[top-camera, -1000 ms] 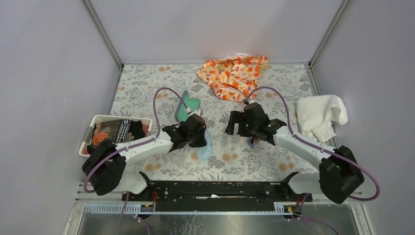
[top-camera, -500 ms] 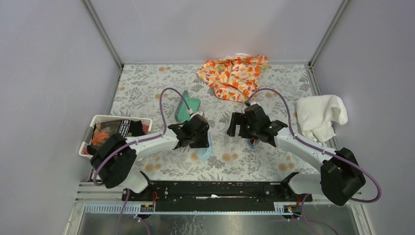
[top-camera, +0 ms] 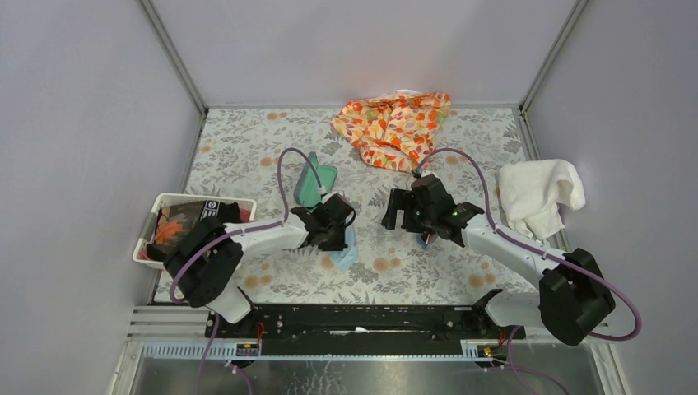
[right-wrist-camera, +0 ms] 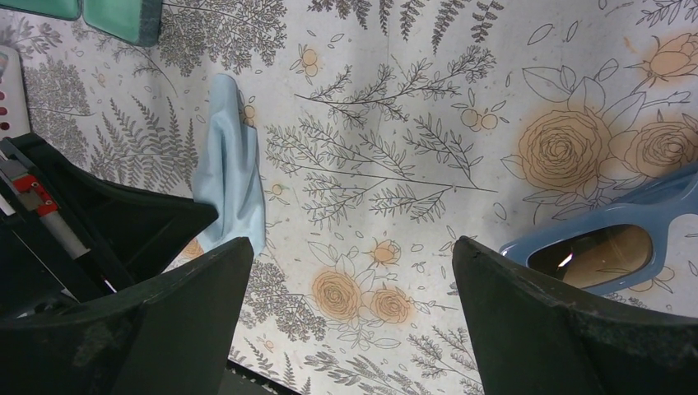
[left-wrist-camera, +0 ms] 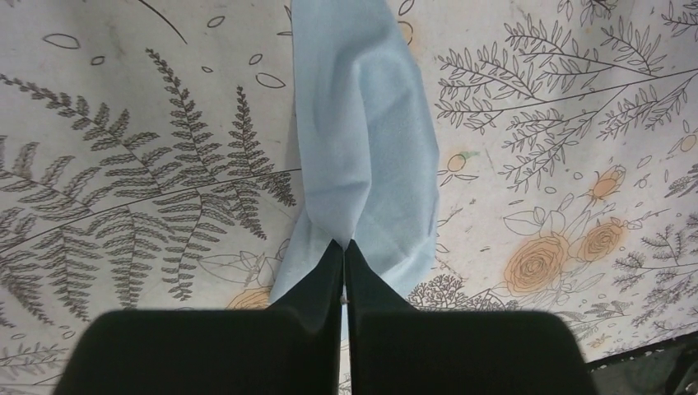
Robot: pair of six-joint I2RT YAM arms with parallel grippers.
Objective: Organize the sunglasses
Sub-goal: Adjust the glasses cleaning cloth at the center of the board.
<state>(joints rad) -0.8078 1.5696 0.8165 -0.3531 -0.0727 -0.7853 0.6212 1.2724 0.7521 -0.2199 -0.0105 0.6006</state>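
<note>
The flowered worktop [top-camera: 247, 156] is filling the middle of the top view, carrying an orange patterned cloth [top-camera: 395, 123] at its upper edge, a white towel [top-camera: 539, 193] at right and a white basket [top-camera: 165, 202] at left. The right gripper [right-wrist-camera: 350, 247] is hanging spread wide apart. The left gripper [left-wrist-camera: 343, 255] is pinching the light blue cloth [left-wrist-camera: 370, 148] near centre. The sunglasses [right-wrist-camera: 609, 247] are lying on the worktop at the right edge of the right wrist view, just beside that gripper.

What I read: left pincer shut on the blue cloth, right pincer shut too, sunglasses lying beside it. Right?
No: the right pincer is open, sunglasses beside it, per the right wrist view; left pincer shut on the blue cloth is correct.
</note>
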